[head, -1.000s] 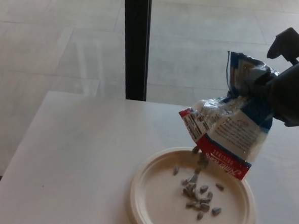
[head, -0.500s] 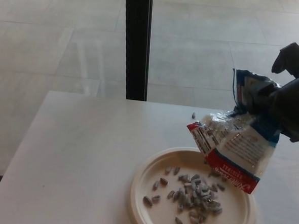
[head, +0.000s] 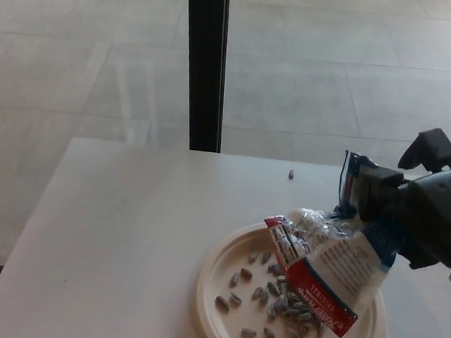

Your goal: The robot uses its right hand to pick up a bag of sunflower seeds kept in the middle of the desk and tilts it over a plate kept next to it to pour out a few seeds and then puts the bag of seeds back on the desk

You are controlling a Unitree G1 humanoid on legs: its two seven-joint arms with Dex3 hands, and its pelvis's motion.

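Now the right hand [head: 426, 212] grips the bag of seeds [head: 329, 259] by its upper end, so the bag hangs tilted below and left of the hand, its lower edge over the plate [head: 210, 291]. Loose seeds [head: 267, 298] lie on the plate, and one stray seed [head: 291, 174] sits on the bench [head: 122, 232] beyond the plate.

We seem to be in an office or lobby-like interior: a plain pale worktop [head: 114, 231] stands beside a black post [head: 204, 64], with a large-tiled floor [head: 79, 53] beyond.
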